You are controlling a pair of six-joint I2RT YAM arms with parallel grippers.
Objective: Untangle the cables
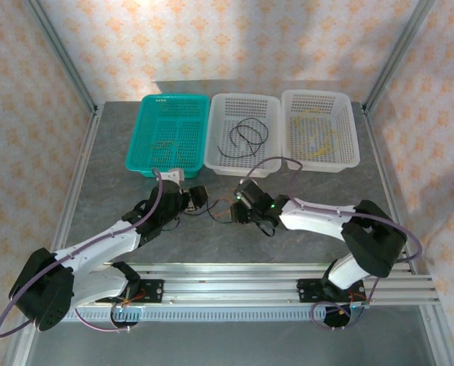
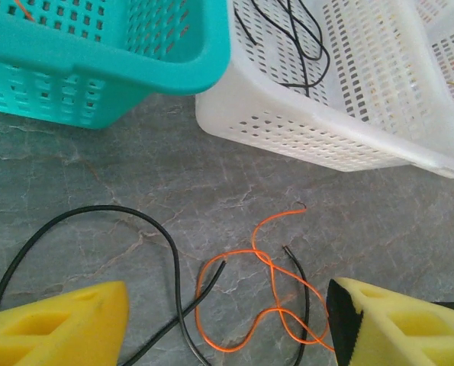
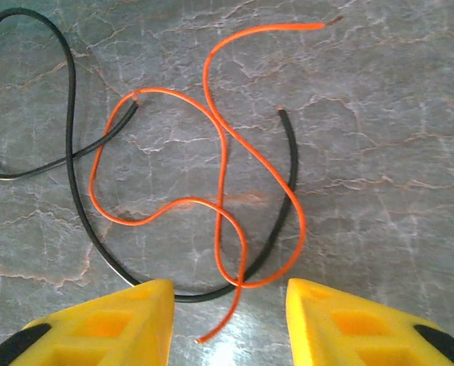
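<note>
A tangle of cables lies on the grey table between my two grippers: a thin orange cable point(image 3: 223, 191) looped over a black cable point(image 3: 74, 152). The left wrist view shows the same orange cable point(image 2: 265, 297) and black cable point(image 2: 173, 259). My left gripper point(image 2: 227, 309) hovers over them, open, its yellow fingers point(image 2: 66, 324) wide on either side. My right gripper point(image 3: 228, 305) is also open, low over the table, with the orange cable's free end lying loose between its fingers point(image 3: 127, 320). From above, the left gripper point(image 1: 198, 200) and right gripper point(image 1: 246, 202) face each other across the tangle point(image 1: 220, 216).
Three baskets stand in a row behind the tangle: a teal basket point(image 1: 146, 164) with an orange-brown wire, a middle white basket point(image 1: 215, 164) with a black wire point(image 1: 249, 133), and a right white basket point(image 1: 352, 156) with a yellow wire point(image 1: 314, 137). The metal rail point(image 1: 234, 286) runs along the near edge.
</note>
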